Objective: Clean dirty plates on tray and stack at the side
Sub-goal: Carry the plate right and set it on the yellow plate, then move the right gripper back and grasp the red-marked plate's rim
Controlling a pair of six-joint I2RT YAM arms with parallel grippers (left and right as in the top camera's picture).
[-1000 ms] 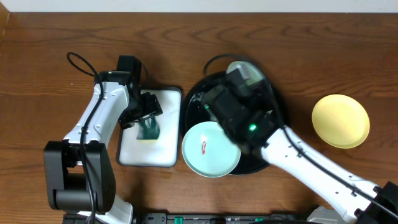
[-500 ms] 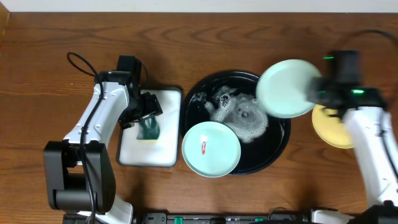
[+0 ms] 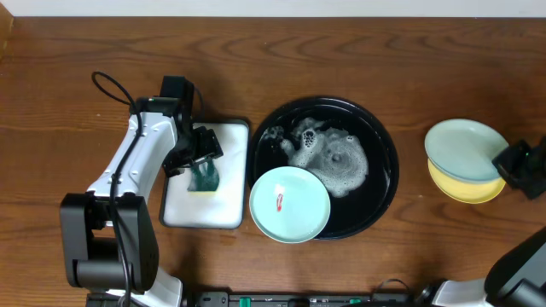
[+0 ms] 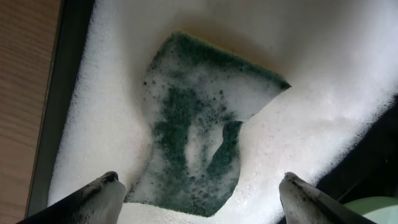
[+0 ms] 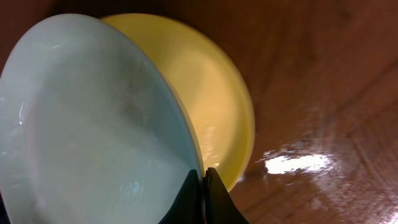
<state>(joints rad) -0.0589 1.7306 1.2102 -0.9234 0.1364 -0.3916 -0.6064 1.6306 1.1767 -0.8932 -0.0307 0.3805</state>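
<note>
Left jaws wide above sponge (image 4: 186, 124); right jaws pinch mint plate (image 3: 461, 145) rim; wood table (image 3: 68, 102).

Dark wood-grain table (image 3: 68, 68), pale wall strip (image 3: 341, 7) along its far edge, bright glare patch (image 5: 292, 163)

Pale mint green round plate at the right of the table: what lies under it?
Under the pale mint green round plate lies a yellow round plate. Only one edge of it shows; its centre is covered, so any smear there cannot be seen.
</note>
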